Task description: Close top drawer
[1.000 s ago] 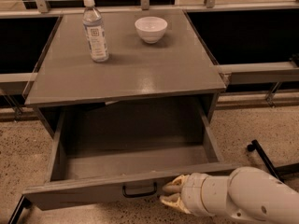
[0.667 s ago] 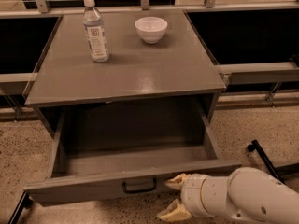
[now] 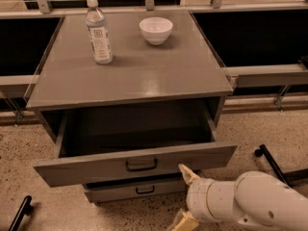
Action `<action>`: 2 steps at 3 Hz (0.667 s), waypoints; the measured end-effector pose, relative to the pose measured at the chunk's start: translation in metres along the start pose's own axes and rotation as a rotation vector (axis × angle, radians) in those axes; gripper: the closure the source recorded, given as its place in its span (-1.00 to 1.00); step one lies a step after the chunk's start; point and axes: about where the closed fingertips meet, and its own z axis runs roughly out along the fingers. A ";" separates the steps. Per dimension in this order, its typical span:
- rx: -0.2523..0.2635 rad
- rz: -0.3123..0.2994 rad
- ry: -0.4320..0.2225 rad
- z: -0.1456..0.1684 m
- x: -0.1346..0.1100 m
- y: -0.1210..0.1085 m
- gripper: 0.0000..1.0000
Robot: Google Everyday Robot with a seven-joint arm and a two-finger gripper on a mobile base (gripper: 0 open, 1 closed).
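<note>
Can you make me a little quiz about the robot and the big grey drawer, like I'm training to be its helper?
1. True or false: the top drawer is pushed fully shut.
2. What stands on the cabinet top, left of the white bowl? A) water bottle B) mug C) spoon
3. Fill in: the gripper, low on the right by the drawer front's lower edge, has its fingers ____.
Key: 1 false; 2 A; 3 open.

1. Grey top drawer (image 3: 86, 168), black handle (image 3: 141, 164).
2. White bowl (image 3: 156, 30); clear water bottle (image 3: 98, 35), white cap.
3. Tan gripper (image 3: 185, 197), low in front of the drawer's right side, on a white arm (image 3: 255, 201).
4. Speckled floor (image 3: 269, 129).
</note>
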 end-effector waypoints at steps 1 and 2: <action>-0.039 -0.045 -0.023 0.008 -0.005 0.001 -0.48; -0.073 -0.156 -0.081 0.026 -0.006 -0.016 0.15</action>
